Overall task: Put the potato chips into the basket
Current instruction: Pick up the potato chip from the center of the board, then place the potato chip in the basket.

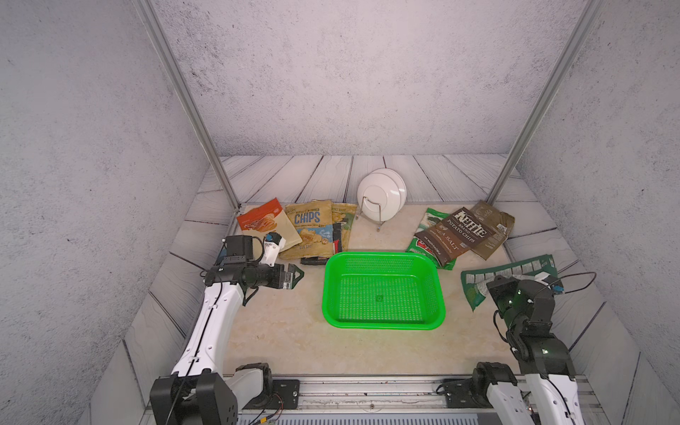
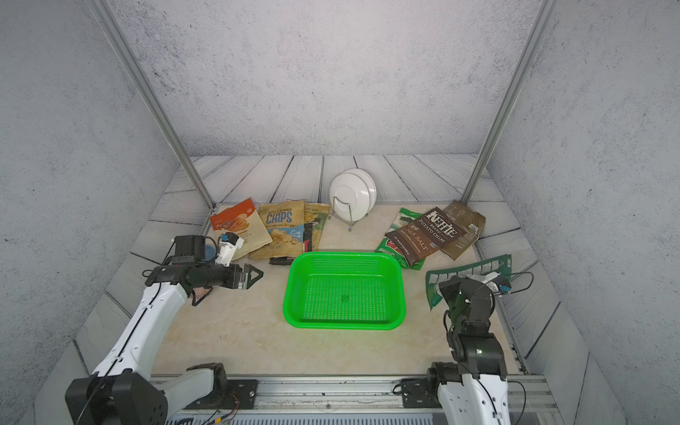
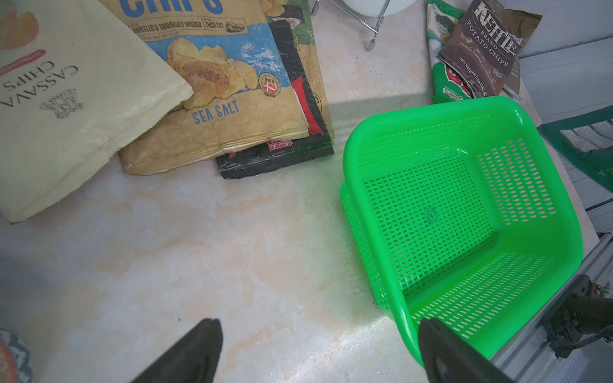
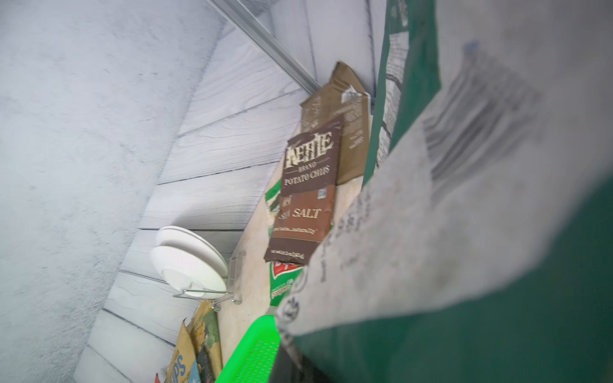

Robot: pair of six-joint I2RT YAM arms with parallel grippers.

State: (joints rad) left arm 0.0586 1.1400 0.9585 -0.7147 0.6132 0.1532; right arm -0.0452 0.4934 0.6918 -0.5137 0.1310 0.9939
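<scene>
The bright-green basket (image 1: 384, 324) (image 2: 344, 323) (image 3: 431, 109) stands empty mid-table. Behind it on the left lie an orange-and-cream bag (image 1: 265, 220), a tan "CHIPS" bag (image 1: 309, 228) (image 3: 212, 66) and a black bag (image 1: 312, 260) partly under it. The brown "Kettle" bag (image 1: 452, 235) (image 4: 308, 185) lies back right, over a green bag (image 1: 428, 250) and beside an olive one (image 1: 493, 228). My right gripper (image 1: 491, 285) is shut on a dark-green bag (image 1: 515, 268) (image 4: 497, 315) right of the basket; the bag hides its jaws. My left gripper (image 1: 296, 274) (image 3: 318, 326) hangs open and empty left of the basket.
Two white plates (image 1: 381, 195) stand in a wire rack at the back centre. A patterned bowl (image 3: 13, 358) sits under my left arm. Metal posts rise at both back corners, and a rail (image 1: 368, 393) runs along the front edge.
</scene>
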